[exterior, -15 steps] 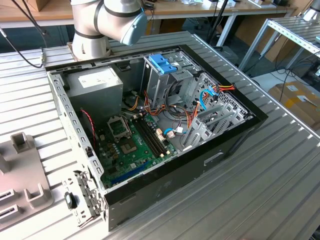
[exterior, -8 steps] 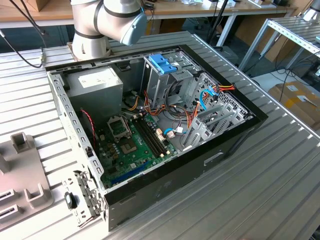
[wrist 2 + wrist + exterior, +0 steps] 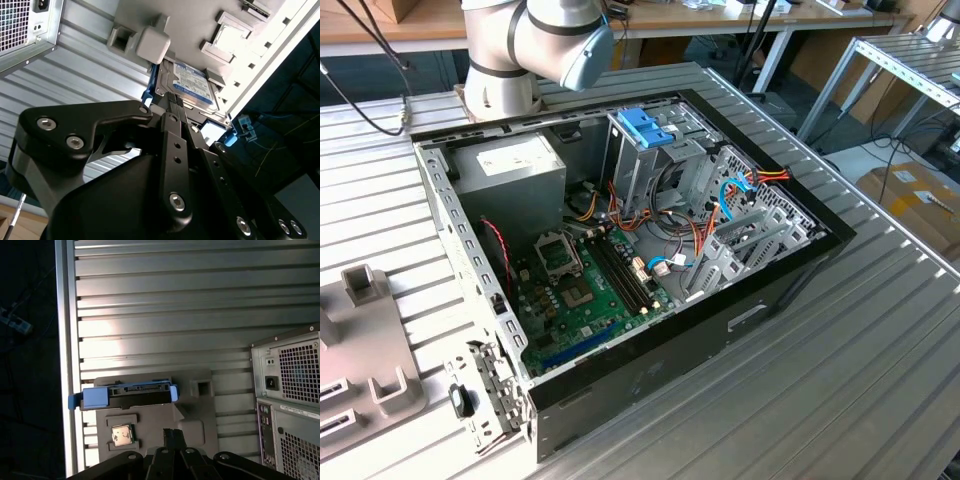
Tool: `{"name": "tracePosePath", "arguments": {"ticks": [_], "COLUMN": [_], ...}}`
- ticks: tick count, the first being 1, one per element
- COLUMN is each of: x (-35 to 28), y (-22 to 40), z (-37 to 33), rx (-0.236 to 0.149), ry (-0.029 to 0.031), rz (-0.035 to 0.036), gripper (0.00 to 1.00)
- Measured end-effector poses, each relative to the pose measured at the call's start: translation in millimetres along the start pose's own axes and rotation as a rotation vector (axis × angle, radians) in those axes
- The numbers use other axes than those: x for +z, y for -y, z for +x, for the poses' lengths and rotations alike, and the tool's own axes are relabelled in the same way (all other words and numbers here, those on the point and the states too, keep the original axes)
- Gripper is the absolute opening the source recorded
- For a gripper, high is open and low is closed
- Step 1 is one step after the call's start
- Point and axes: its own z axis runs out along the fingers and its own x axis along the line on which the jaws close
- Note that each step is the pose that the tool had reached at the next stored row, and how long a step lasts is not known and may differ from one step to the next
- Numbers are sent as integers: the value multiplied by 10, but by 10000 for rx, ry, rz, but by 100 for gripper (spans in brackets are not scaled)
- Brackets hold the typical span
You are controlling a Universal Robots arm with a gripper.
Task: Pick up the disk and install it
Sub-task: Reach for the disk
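- At the exterior view's left, the grey moulded plastic tray [image 3: 365, 345] sits on the slatted aluminium table [image 3: 880, 330]. In the second wrist view the disk [image 3: 192, 82], a flat grey metal drive with a white-and-blue label and light-blue plastic rails, stands upright on its end in that tray.
- Your black gripper [image 3: 173, 99] hangs above the tray, close to the disk's end; how high, you cannot tell. Its jaws are drawn together with nothing between them.
- For a good pick, I judge the jaws must spread wider than the drive, sit centred along it and square to the blue rails, so it lifts level.
- Mind the tray's raised pale square block [image 3: 152, 45] just beside the disk, and the small square silver chip [image 3: 121, 435] in its own pocket nearby.
- In the first wrist view the table's bright edge rail [image 3: 65, 340] runs just beside the disk's blue tab. Past it the table ends, so room is tight there.
- Further right, the open black metal computer case [image 3: 650, 400] has free space above it. Inside, orange and blue cables [image 3: 730, 190] crowd the steel drive cage [image 3: 630, 170] under its blue plastic latch [image 3: 645, 127].
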Motion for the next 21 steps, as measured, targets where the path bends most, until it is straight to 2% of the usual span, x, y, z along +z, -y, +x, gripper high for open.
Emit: {"name": "tracePosePath", "arguments": {"ticks": [6,9,15,16,18,19,20,21], "x": [9,26,30,30,36,41,45,51], "y": [-66,-140,-142,-142,-142,-141,-141,-141], "z": [10,29,29,29,29,29,29,29], "rx": [0,0,-1,0,3,5,6,7], "ry": [-1,-1,-10,-40,-161,-277,-332,-427], "rz": [1,0,6,34,152,281,356,473], "gripper": [11,11,11,11,11,11,11,11]}}
